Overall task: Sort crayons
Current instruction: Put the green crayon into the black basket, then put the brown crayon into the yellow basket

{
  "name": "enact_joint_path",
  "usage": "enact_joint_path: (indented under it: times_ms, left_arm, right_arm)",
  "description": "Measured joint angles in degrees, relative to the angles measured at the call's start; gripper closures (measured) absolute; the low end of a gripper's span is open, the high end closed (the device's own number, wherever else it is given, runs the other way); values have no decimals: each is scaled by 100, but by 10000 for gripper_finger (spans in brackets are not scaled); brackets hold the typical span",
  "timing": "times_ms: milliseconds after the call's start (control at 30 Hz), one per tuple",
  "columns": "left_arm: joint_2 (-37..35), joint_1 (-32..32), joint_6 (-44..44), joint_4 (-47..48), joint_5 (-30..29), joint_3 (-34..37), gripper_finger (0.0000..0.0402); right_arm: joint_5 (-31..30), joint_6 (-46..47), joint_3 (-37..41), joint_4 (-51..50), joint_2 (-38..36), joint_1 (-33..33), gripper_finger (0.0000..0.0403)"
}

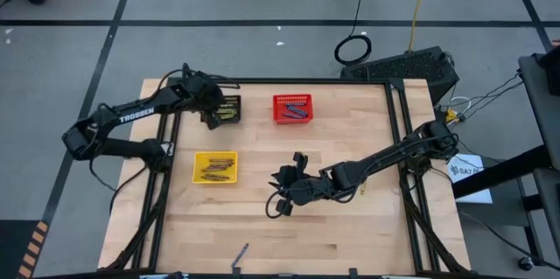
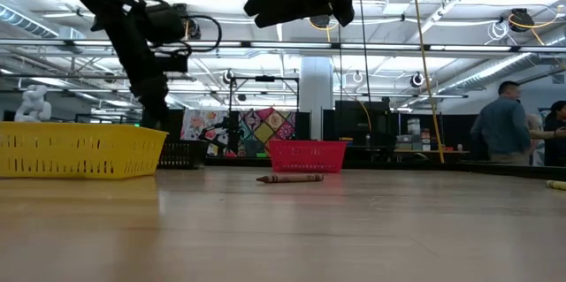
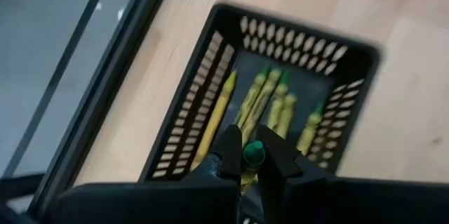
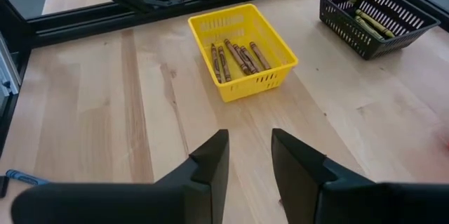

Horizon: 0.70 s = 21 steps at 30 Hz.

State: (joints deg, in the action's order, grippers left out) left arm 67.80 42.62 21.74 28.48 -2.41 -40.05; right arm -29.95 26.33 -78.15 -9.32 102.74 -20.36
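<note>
Black basket (image 3: 210, 90): yellow-green crayons (image 3: 270, 104); left gripper (image 3: 250, 155) jaws pinch one green crayon (image 3: 253, 154). Yellow basket (image 4: 277, 45): brown crayons (image 4: 235, 57). Right gripper (image 4: 249, 155) jaws apart, empty.

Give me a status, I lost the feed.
Left gripper shut on green crayon, over black basket. Right gripper open, empty, mid-table. Loose brown crayon and blue crayon remain. Nothing blocking.

table (image 1: 350, 226): light wood, black frame
far left: black basket (image 1: 229, 109)
far middle: red basket (image 1: 292, 108)
left: yellow basket (image 1: 215, 168)
near edge: blue crayon (image 1: 241, 251)
low view: brown crayon (image 2: 289, 178) before red basket
</note>
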Motion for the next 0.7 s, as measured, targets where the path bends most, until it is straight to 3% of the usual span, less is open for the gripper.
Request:
enact_joint_path:
  times_ms: [333,700]
  left_arm:
    - [576,60,-43,67,-193,0,387]
    - [681,28,-46,55,-196,-6,332]
  right_arm:
    - [2,2,0,0,2,0,307]
    - [20,2,0,-67,2,0,307]
